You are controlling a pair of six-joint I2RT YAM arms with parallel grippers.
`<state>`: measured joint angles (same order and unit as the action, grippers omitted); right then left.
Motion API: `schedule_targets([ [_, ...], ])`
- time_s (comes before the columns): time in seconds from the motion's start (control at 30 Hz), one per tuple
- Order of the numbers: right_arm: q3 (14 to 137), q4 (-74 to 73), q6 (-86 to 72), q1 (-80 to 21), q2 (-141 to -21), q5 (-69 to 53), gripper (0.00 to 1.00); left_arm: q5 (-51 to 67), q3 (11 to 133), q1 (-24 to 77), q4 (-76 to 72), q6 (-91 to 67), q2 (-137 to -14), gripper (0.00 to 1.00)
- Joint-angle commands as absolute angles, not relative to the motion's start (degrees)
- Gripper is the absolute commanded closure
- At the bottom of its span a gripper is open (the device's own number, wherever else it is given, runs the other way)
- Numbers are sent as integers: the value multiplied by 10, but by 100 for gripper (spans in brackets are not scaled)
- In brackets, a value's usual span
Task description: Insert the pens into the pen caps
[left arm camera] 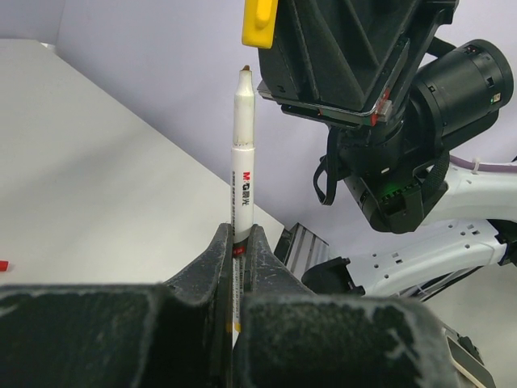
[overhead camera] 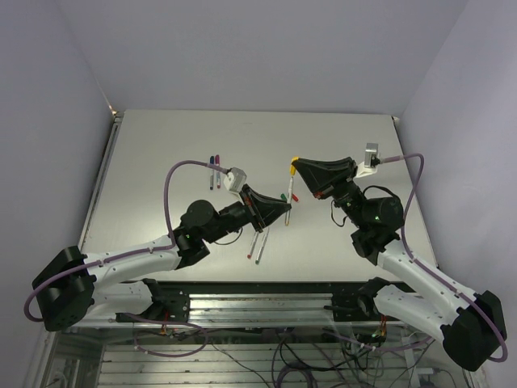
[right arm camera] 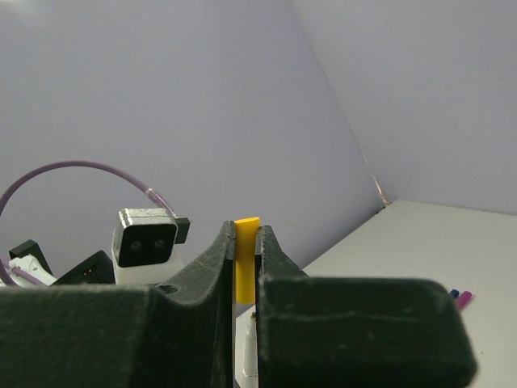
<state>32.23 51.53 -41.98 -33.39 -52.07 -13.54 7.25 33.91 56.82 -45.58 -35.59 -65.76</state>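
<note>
The left fingers (left arm camera: 220,257) are clamped tight on a white pen (left arm camera: 243,153), gripping its lower barrel. Its long axis runs crosswise to the fingers, with the bare dark tip leading toward the yellow cap (right arm camera: 245,263), which is pinched fast in the right fingers (right arm camera: 212,260). Tip and cap mouth sit just apart and seem slightly out of line, though the angle is poor. Both hang over the middle of the surface (overhead camera: 161,145), well away from its edges, with open room all round. The magenta- and blue-ended pens (overhead camera: 215,171) lie further back on the left, pointing front to back. Two more pens (overhead camera: 257,244) lie by the left arm, and a red cap (overhead camera: 294,198) lies near the left fingers.
</note>
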Motion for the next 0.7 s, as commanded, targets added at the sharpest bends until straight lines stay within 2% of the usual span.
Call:
schedule_targets([
  [0.0,327,506,-414,-336,-509,-139,100,69,350,565,-462,-345,-651,93],
  [0.67,322,495,-408,-337,-512,-136,100,53,347,565,-455,-334,-635,93],
])
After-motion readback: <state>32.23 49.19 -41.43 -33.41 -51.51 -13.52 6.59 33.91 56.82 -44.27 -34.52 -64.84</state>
